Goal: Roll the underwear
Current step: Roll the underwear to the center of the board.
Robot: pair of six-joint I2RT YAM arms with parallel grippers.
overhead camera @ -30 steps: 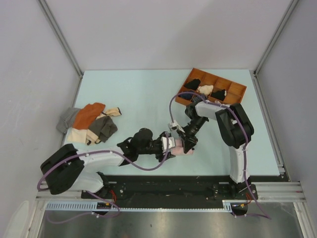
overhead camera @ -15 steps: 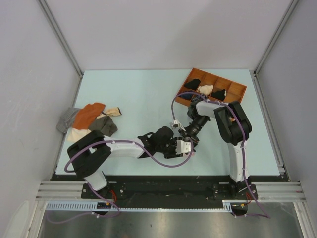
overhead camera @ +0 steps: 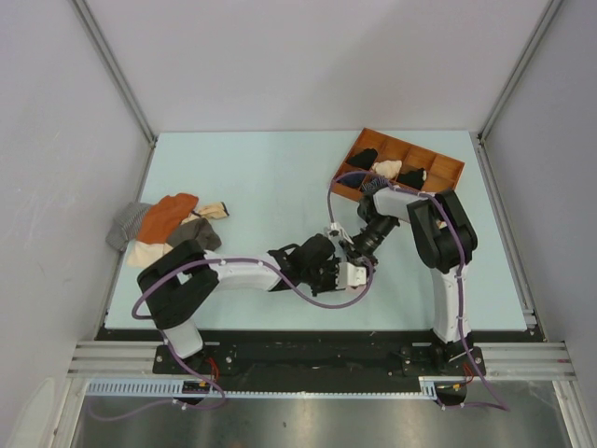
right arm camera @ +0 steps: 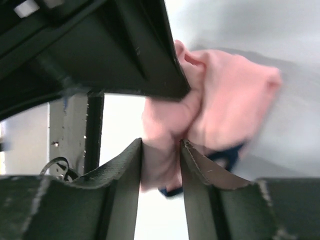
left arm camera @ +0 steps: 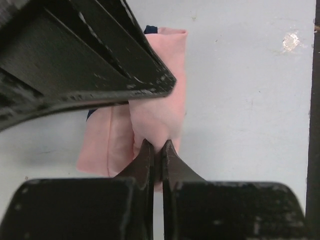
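Underwear point(left arm camera: 161, 107) tight in both end effectors point(left arm camera: 156, 146) point(right arm camera: 161, 146)

No readable text, labels, brand marks, numbers or signs in any of the three views.
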